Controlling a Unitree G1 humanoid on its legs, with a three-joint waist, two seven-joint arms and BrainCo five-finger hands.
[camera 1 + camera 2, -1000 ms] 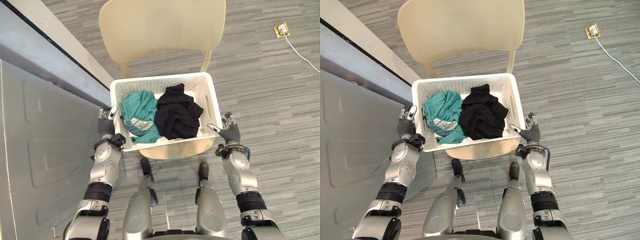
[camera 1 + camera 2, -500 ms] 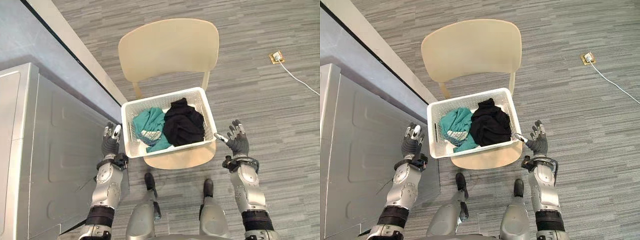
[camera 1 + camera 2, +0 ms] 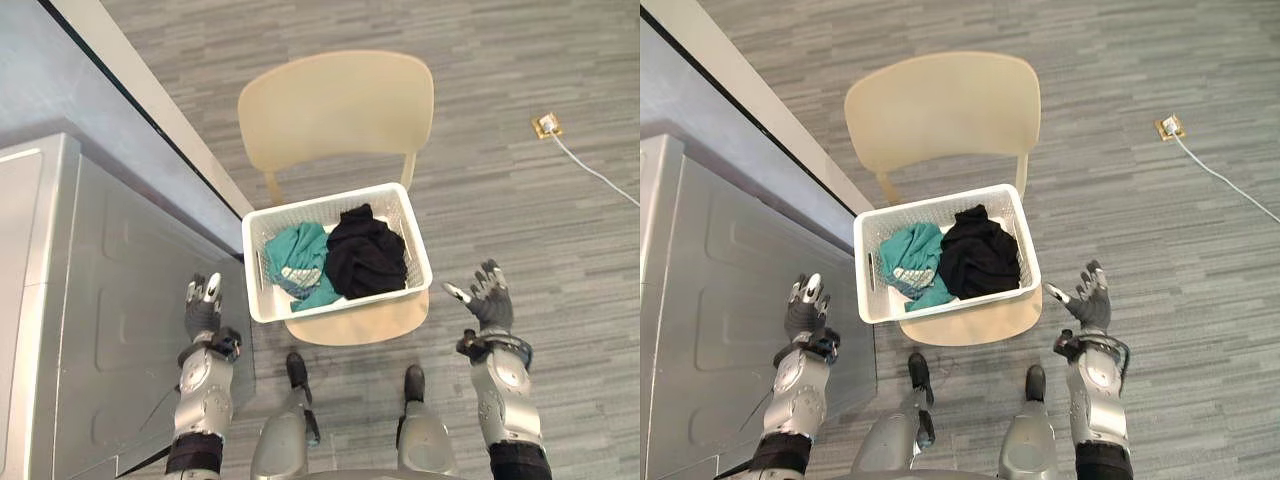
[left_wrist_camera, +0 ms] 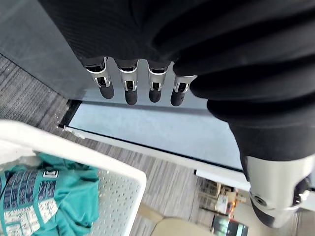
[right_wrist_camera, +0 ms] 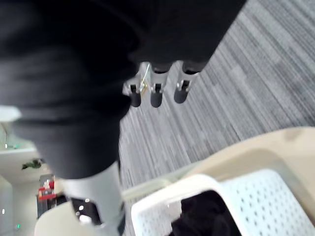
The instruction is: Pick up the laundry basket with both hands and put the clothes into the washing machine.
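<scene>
Laundry basket [image 3: 340,303]: white plastic, rectangular, rounded corners, walls pierced with small holes, a slot handle in its left end wall. It sits on the seat of a cream chair [image 3: 335,110], turned slightly askew to the seat, with the backrest on its far side.

Contents: a teal garment [image 3: 300,268] bunched in the left half, bearing a pale printed patch. A black garment [image 3: 365,255] is heaped in the right half, lying below the rim. The two touch at the middle.

Left hand [image 3: 203,305]: raised off the basket's left end and apart from it, beside the washing machine [image 3: 100,300]. Fingers [image 4: 130,91] straight, side by side, holding nothing.

Right hand [image 3: 487,300]: off the basket's right end and well apart from it, over the grey striped carpet [image 3: 520,220]. Palm faces inward, fingers [image 5: 156,96] straight and relaxed, thumb standing out to the side, empty.

Washing machine: grey metal with an embossed panel, at the robot's left, near the chair.

Floor socket [image 3: 546,125] far right, with a white cable [image 3: 600,172] running from it.
</scene>
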